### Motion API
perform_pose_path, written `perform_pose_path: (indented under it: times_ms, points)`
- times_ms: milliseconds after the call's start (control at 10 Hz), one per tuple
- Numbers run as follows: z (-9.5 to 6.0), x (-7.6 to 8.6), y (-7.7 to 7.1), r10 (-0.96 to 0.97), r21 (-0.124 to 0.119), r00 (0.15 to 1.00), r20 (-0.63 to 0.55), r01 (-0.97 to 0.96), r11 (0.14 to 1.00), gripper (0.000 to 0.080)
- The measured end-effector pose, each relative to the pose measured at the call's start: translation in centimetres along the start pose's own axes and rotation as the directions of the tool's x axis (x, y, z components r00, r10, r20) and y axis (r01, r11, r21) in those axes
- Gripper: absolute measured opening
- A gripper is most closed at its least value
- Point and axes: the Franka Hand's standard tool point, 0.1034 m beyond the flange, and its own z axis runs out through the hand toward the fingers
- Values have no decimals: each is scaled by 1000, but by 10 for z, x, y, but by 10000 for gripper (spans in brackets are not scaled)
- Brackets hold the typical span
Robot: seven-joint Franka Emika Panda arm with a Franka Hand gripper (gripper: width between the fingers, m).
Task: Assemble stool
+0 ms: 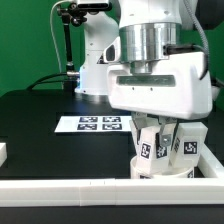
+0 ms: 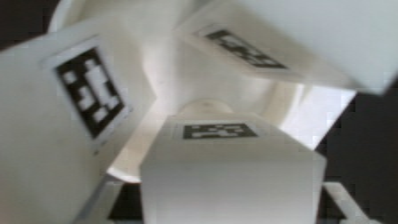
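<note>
Right under the gripper (image 1: 160, 128), the stool (image 1: 162, 155) stands at the front of the black table (image 1: 40, 110), its round seat (image 1: 160, 172) down on the surface and its tagged block legs (image 1: 148, 145) pointing up toward the hand. The wrist view is filled with these parts: one leg (image 2: 222, 165) rises in the middle with a tag on its side face, another leg (image 2: 80, 85) leans in beside it, and the pale inner face of the seat shows between them. The fingers are closed on a leg. Just in front of the stool runs a long white border rail (image 1: 100, 190). Farther behind the hand lies the marker board (image 1: 98, 124), flat on the table.
</note>
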Motion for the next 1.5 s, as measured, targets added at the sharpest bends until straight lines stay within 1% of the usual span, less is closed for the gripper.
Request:
perform_pose_path:
  times_ms: [300, 500, 800, 900, 1000, 1200, 1300, 1400, 1500]
  points:
    - [1, -13, -1, 223, -1, 975, 13, -223, 975, 340]
    - [1, -14, -1, 293, -5, 956, 14, -293, 956, 340]
    - [2, -18, -2, 484, -12, 875, 25, -484, 875, 340]
    - [2, -19, -1, 545, -14, 838, 28, -545, 838, 340]
    - [3, -18, 0, 649, -14, 760, 34, -649, 761, 340]
    - [3, -19, 0, 829, 5, 556, 62, -830, 557, 340]
    - [3, -20, -1, 854, 5, 515, 75, -857, 516, 340]
    - [3, -20, -1, 878, -1, 470, 88, -881, 472, 340]
    - [3, -20, -1, 887, 1, 452, 95, -891, 454, 340]
